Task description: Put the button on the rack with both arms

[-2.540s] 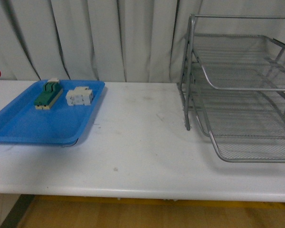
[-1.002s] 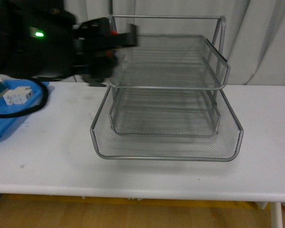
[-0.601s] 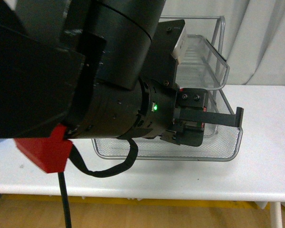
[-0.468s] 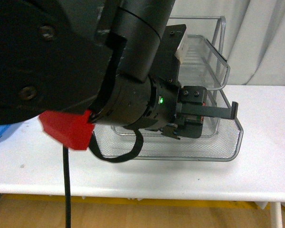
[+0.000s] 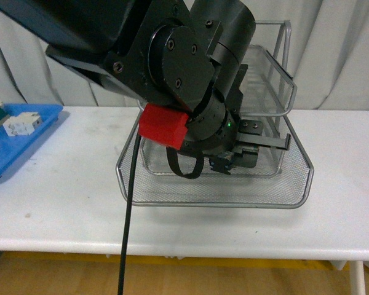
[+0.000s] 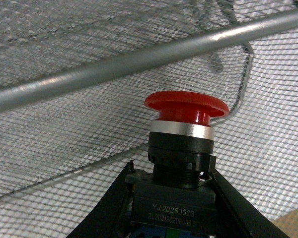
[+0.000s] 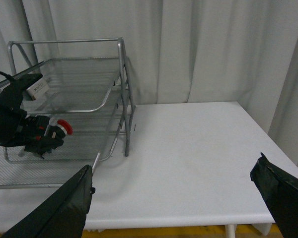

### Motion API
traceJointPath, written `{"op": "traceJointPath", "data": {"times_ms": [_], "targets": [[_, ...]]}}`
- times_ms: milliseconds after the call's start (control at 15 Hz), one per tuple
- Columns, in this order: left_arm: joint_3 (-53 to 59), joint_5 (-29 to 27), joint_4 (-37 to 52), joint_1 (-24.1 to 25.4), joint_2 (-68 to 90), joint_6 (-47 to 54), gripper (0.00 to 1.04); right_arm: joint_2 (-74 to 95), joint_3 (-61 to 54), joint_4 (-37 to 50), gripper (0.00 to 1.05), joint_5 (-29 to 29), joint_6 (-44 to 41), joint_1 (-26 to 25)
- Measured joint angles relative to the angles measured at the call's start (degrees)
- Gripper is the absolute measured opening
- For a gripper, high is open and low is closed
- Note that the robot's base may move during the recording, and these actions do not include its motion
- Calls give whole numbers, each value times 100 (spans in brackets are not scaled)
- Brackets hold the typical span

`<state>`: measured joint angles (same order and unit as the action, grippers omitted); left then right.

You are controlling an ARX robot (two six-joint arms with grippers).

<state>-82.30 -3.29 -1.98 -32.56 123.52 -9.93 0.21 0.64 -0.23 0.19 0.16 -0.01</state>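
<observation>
My left pincer [image 6: 174,210] is clenched on the button [image 6: 186,106], a glossy red mushroom cap on a black body. It is held inside the silver wire-mesh rack [image 5: 297,185], over the lowest tray. The black left arm [image 5: 172,55] reaches in sideways. My right pincer [image 7: 174,168] hangs released above the white counter [image 5: 61,196]. Pale curtains [image 7: 213,49] hang behind.

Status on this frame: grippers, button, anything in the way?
Left gripper shut on button. Right gripper open, empty. Button held between the rack tiers, not released. Tray rod close by its cap.
</observation>
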Motion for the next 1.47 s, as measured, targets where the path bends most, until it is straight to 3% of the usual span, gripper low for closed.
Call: {"op": "traceJointPath", "data": {"times_ms": [134, 200, 535, 802, 936, 1203, 1337, 1403, 1470], "targets": [[-579, -68, -361, 144, 326, -7, 37, 0, 0, 0, 98, 0, 0, 0], [-782, -76, -487, 203, 442, -31, 43, 0, 0, 2, 98, 0, 0, 0], [-640, 90, -225, 186, 181, -164, 99, 0, 0, 0, 98, 0, 0, 0], [592, 317, 372, 11, -929, 26, 98, 0, 0, 2, 98, 0, 0, 0], [2013, 321, 785, -37, -2057, 393, 98, 0, 0, 2, 98, 0, 0, 0], [4063, 4, 964, 461, -4568, 748, 97, 0, 0, 0, 98, 0, 0, 0], [5368, -1410, 3235, 741, -5401, 874, 79, 0, 0, 4, 98, -15, 0, 0], [5960, -1537, 3672, 1086, -6041, 890, 70, 0, 0, 0, 98, -13, 0, 0], [6518, -1335, 3342, 1676, -7066, 890, 58, 0, 0, 0, 98, -15, 0, 0]]}}
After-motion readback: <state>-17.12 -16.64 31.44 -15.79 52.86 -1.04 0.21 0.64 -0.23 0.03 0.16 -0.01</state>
